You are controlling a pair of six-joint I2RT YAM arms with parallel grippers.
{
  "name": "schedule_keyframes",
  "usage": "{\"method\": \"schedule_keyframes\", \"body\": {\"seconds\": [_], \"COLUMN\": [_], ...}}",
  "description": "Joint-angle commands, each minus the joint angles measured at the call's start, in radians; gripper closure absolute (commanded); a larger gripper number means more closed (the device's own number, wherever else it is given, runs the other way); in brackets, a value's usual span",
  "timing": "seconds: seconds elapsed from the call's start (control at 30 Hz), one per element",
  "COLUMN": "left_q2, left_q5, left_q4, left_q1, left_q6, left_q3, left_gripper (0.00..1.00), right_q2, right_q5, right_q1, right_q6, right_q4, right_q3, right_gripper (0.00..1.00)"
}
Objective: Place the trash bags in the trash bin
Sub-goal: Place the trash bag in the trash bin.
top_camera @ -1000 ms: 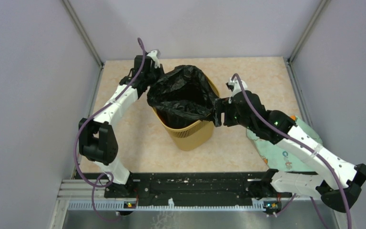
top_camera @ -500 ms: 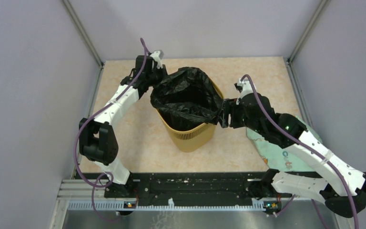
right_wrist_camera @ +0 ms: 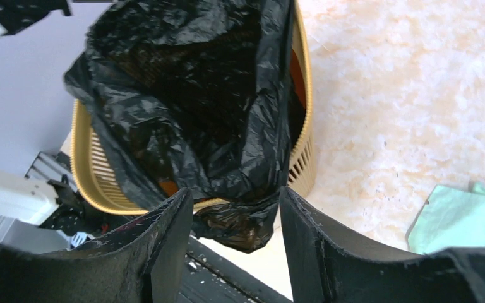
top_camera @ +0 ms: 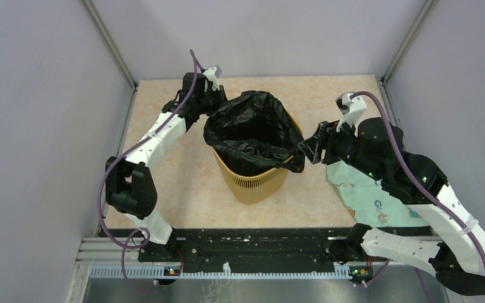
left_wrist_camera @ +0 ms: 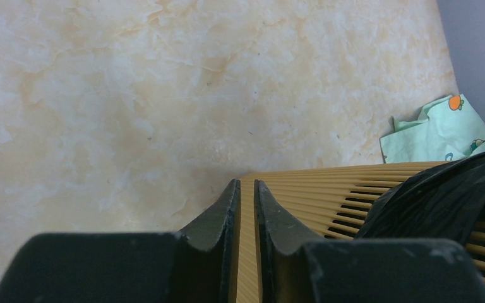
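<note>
The mustard-yellow trash bin point(top_camera: 252, 180) stands mid-table with a black trash bag point(top_camera: 252, 129) spread open inside it, its edges draped over the rim. My left gripper point(top_camera: 213, 103) is at the bin's far left rim. In the left wrist view its jaws point(left_wrist_camera: 246, 184) are almost together, with the ribbed yellow wall point(left_wrist_camera: 303, 189) filling the slit between them. My right gripper point(top_camera: 308, 149) is open just right of the bin. In the right wrist view a hanging flap of the bag point(right_wrist_camera: 240, 221) shows between its fingers point(right_wrist_camera: 235, 193), and neither finger touches it.
A pale green patterned cloth point(top_camera: 366, 196) lies on the table at the right, partly under my right arm. Grey walls close in the table on three sides. The black base rail point(top_camera: 252, 243) runs along the near edge.
My right gripper has pulled back to the right from the bag's edge, and its jaws stand narrower. The bin, bag and left gripper have shifted slightly right.
</note>
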Motion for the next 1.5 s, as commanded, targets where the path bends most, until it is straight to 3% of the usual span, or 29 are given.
{"method": "schedule_keyframes", "body": {"seconds": [0.0, 0.3, 0.7, 1.23, 1.33, 1.47], "left_q2": [-0.012, -0.01, -0.006, 0.003, 0.002, 0.001], "left_q5": [0.031, 0.016, 0.008, 0.01, 0.01, 0.01], "left_q4": [0.039, 0.033, 0.032, 0.036, 0.036, 0.036], "left_q1": [-0.016, -0.027, -0.028, -0.027, -0.027, -0.027], "left_q6": [-0.012, -0.011, -0.009, -0.009, -0.007, -0.007], "left_q3": [0.046, 0.049, 0.049, 0.049, 0.049, 0.046], "left_gripper": [0.81, 0.81, 0.81, 0.81, 0.81, 0.81], "right_q2": [0.011, 0.18, 0.364, 0.454, 0.451, 0.44], "right_q5": [-0.079, -0.258, -0.278, -0.323, -0.337, -0.343], "right_q1": [0.006, 0.039, 0.164, 0.172, 0.182, 0.2], "right_q6": [-0.079, -0.169, -0.219, -0.245, -0.237, -0.225], "right_q4": [-0.025, 0.003, 0.003, 0.009, 0.013, 0.012], "right_q3": [0.072, 0.231, 0.283, 0.306, 0.308, 0.315], "right_gripper": [0.47, 0.55, 0.55, 0.54, 0.63, 0.85]}}
